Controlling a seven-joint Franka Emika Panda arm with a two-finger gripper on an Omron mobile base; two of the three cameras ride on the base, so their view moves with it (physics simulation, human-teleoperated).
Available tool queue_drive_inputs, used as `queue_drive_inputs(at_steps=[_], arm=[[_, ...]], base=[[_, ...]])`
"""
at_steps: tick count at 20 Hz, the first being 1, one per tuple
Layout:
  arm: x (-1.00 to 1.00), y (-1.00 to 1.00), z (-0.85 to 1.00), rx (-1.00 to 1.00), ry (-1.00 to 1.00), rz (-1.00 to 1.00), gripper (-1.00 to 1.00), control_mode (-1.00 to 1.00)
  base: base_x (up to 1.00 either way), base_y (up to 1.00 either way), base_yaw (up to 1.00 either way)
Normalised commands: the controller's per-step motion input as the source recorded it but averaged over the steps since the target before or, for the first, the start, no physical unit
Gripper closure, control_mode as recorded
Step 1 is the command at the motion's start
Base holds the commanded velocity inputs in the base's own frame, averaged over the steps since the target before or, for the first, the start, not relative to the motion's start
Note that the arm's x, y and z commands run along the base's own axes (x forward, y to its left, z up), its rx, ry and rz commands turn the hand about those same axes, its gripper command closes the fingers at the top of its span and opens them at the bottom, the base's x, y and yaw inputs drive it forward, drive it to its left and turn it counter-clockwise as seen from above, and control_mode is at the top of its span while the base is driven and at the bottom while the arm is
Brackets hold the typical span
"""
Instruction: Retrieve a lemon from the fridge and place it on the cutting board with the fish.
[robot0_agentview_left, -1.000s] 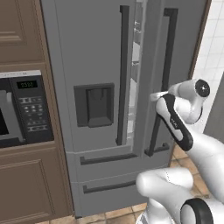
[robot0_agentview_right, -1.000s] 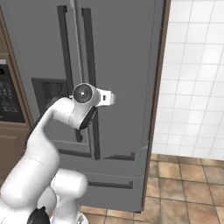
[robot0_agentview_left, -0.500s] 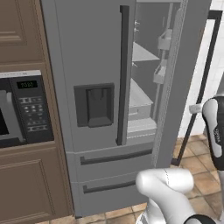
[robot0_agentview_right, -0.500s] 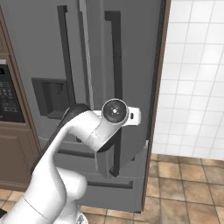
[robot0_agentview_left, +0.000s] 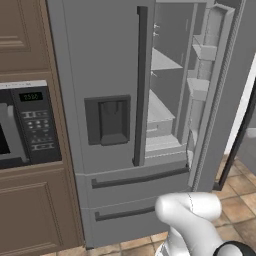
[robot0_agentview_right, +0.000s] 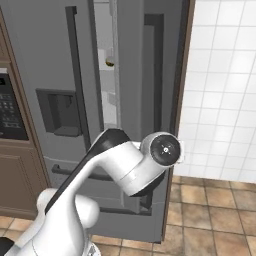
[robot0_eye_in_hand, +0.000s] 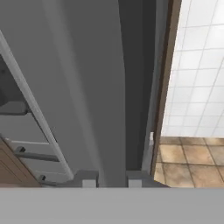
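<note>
The fridge (robot0_agentview_left: 105, 60) is the largest thing here, a tall grey French-door unit standing upright with its long axis vertical. Its left door is closed, carrying the dark dispenser recess (robot0_agentview_left: 107, 120) and a dark bar handle (robot0_agentview_left: 140, 85) that runs straight up and down. The right door (robot0_agentview_left: 225, 90) is swung outward, so its pale inner face with door bins (robot0_agentview_left: 202, 47) faces left across the opening, and its dark handle (robot0_agentview_left: 240, 137) slants down toward the tiled floor (robot0_agentview_left: 235, 200). Between the doors the pale interior shows horizontal shelves (robot0_agentview_left: 157, 107) stacked one above another. Two lower drawers (robot0_agentview_left: 135, 192) lie below, each with a horizontal dark bar. A black built-in microwave (robot0_agentview_left: 30, 125) sits in the brown cabinetry (robot0_agentview_left: 35, 215) just left of the fridge. From the right base view the open door is seen from its outer grey side, beside a white tiled wall (robot0_agentview_right: 225, 85), and through the narrow gap between the doors the lemon (robot0_agentview_right: 109, 62) appears as a small yellow-orange spot on an upper level inside; it is too small to tell any pointing or long axis. The gripper (robot0_eye_in_hand: 111, 178) is close to the edge of the right door, its two finger tips (robot0_eye_in_hand: 89, 181) spread apart with nothing between them.
</note>
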Motion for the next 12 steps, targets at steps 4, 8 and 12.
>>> queue_drive_inputs(at_steps=[4, 8, 12], arm=[[-0.39, -0.02, 0.16, -0.02, 0.00, -0.01, -1.00, -1.00], [-0.38, 0.15, 0.47, -0.11, 0.00, -0.10, -1.00, -1.00], [-0.34, 0.55, 0.14, -0.16, 0.05, -0.30, -1.00, -1.00]], base=[[0.00, 0.00, 0.00], [0.00, 0.00, 0.00], [0.00, 0.00, 0.00]])
